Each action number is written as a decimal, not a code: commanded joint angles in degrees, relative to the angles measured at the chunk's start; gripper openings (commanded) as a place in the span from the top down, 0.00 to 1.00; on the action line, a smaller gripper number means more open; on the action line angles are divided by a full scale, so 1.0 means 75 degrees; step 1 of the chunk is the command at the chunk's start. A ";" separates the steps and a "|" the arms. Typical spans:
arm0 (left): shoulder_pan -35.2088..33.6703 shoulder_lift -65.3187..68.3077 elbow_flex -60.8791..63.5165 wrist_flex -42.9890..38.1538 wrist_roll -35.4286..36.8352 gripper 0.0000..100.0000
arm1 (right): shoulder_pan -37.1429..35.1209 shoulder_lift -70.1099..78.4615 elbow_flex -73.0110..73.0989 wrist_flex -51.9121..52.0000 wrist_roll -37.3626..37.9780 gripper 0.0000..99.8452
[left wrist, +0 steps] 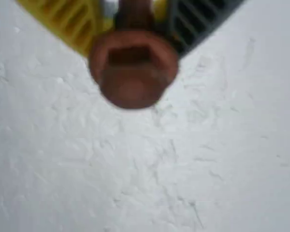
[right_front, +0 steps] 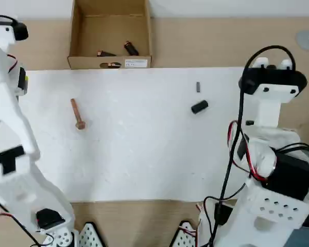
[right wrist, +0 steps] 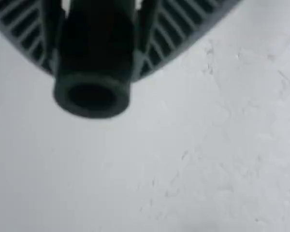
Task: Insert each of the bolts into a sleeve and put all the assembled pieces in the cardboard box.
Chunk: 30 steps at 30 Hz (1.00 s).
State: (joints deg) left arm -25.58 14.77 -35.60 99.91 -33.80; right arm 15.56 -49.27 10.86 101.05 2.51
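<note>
left gripper [left wrist: 135, 26]: is clamping narrowly on the gripped bolt [left wrist: 133, 72]. A yellow finger [left wrist: 67, 21] and a black finger [left wrist: 203, 14] are pressing on its shank from either side, and its copper-coloured head is facing the wrist camera.
right gripper [right wrist: 99, 43]: is holding the gripped sleeve [right wrist: 92, 110] between two dark ribbed fingers [right wrist: 183, 29]. The black tube's open end is pointing at the wrist camera.
left arm [right_front: 10, 144]: is standing over the left edge of the white sheet [right_front: 144, 154] in the high view.
right arm [right_front: 268, 118]: is standing at the sheet's right edge.
white sheet: is covering the middle of the wooden table [right_front: 221, 41] and is lying under both grippers.
loose bolt [right_front: 77, 114]: is lying flat on the left part of the sheet, with its head toward the arms' bases and its shank pointing toward the far side.
loose sleeve [right_front: 199, 107]: is lying on its side on the right part of the sheet, slightly askew and well apart from the loose bolt.
small grey piece [right_front: 198, 87]: is lying just beyond the loose sleeve; it is too small to identify.
cardboard box [right_front: 87, 63]: is sitting with its top open on the table, and its front wall is running along the sheet's far edge.
assembled pieces [right_front: 106, 53]: two dark sleeves with copper showing at one end are lying on the box floor by the front wall, near each other.
</note>
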 commanded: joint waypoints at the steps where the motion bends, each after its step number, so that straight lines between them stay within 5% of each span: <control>1: 0.0281 -0.2186 0.1219 0.0082 0.0047 1.00 | -0.0064 -0.0311 -0.0381 0.0141 0.0012 0.99; 7: 0.0903 -0.5269 0.3997 0.0047 0.0164 1.00 | -0.0088 -0.1295 0.0369 0.0035 0.0293 0.99; 20: 0.1653 -0.9477 0.8838 -0.3153 0.3903 1.00 | -0.0147 -0.3722 0.4015 -0.2872 -0.0293 0.99; 30: 0.1969 -1.0426 1.0315 -0.4911 0.6728 1.00 | -0.2925 -0.5433 0.6418 -0.4372 -0.1242 0.99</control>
State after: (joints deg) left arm -12.92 -60.84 40.97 66.51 13.41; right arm 0.62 -86.64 56.40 72.48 -5.41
